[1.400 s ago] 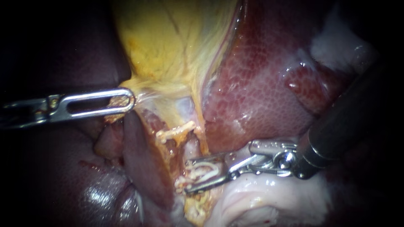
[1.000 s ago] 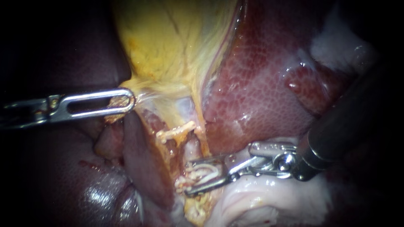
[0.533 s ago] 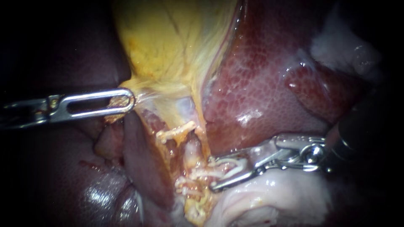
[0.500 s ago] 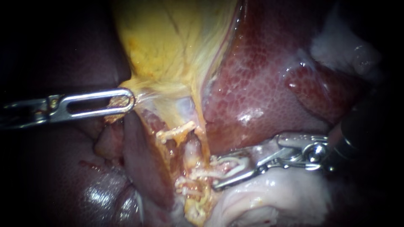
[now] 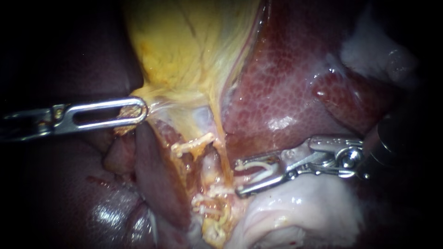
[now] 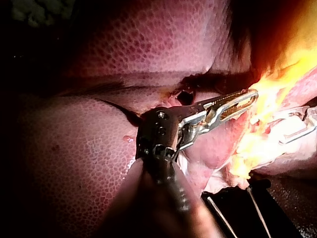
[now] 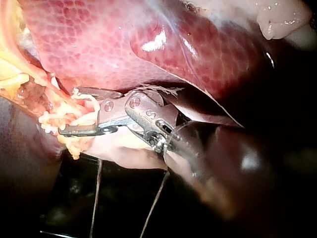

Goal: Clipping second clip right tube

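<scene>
My right instrument (image 5: 239,179) stands just right of the pale right tube (image 5: 210,166), jaws open, a white curved strand showing in their gap. A white clip (image 5: 222,189) lies across the tube beside the jaw tips, and another white clip (image 5: 194,145) sits higher up. In the right wrist view these jaws (image 7: 69,111) gape beside the white clips (image 7: 49,119). My left instrument (image 5: 138,110) is shut on a fold of the yellow gallbladder (image 5: 184,50) at its narrow lower end. The left wrist view shows the same grip (image 6: 250,95).
The red liver (image 5: 286,87) fills the right and upper right behind the right instrument. Pale white tissue (image 5: 300,207) bulges under its jaws. Dark liver lobes (image 5: 157,175) lie left of the tube, below the left instrument.
The right instrument's jaws, earlier astride the tube, have drawn back to the right and slightly up. A white clip stays across the tube where they were. The left instrument has not moved.
</scene>
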`<state>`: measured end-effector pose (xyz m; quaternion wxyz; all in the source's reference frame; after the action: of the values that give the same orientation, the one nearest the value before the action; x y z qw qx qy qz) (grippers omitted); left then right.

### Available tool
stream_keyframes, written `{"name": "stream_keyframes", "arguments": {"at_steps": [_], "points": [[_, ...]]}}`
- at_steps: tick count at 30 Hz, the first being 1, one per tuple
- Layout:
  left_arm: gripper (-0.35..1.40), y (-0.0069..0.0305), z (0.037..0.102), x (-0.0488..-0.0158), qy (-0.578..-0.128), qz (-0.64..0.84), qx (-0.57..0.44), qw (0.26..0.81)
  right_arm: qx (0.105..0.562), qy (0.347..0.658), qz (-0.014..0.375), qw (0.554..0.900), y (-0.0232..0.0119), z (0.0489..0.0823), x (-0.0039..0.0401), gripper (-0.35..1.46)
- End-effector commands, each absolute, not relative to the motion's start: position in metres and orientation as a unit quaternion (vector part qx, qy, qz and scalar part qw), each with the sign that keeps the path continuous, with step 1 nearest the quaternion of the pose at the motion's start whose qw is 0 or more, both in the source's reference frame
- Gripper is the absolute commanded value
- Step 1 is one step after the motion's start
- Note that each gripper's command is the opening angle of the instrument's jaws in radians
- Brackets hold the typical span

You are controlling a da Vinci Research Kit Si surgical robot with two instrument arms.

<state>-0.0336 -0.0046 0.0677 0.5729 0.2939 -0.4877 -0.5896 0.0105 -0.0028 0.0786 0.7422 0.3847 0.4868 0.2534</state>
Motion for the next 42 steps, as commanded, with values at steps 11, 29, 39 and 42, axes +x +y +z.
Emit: {"name": "stream_keyframes", "arguments": {"at_steps": [11, 29, 39, 42], "points": [[-0.35, -0.0045, 0.0677, -0.0336, -0.488, -0.590, 0.294, 0.573, 0.385, 0.488, 0.245, 0.744, -0.0057, 0.0797, 0.0139, 0.60], [-0.35, -0.0045, 0.0677, -0.0337, -0.488, -0.590, 0.293, 0.573, 0.405, 0.495, 0.244, 0.729, -0.0070, 0.0804, 0.0154, 0.51], [-0.35, -0.0045, 0.0677, -0.0337, -0.488, -0.590, 0.293, 0.573, 0.441, 0.480, 0.227, 0.723, -0.0065, 0.0808, 0.0137, -0.35], [-0.35, -0.0045, 0.0677, -0.0337, -0.488, -0.590, 0.293, 0.573, 0.442, 0.479, 0.229, 0.723, -0.0065, 0.0808, 0.0137, -0.35]]}}
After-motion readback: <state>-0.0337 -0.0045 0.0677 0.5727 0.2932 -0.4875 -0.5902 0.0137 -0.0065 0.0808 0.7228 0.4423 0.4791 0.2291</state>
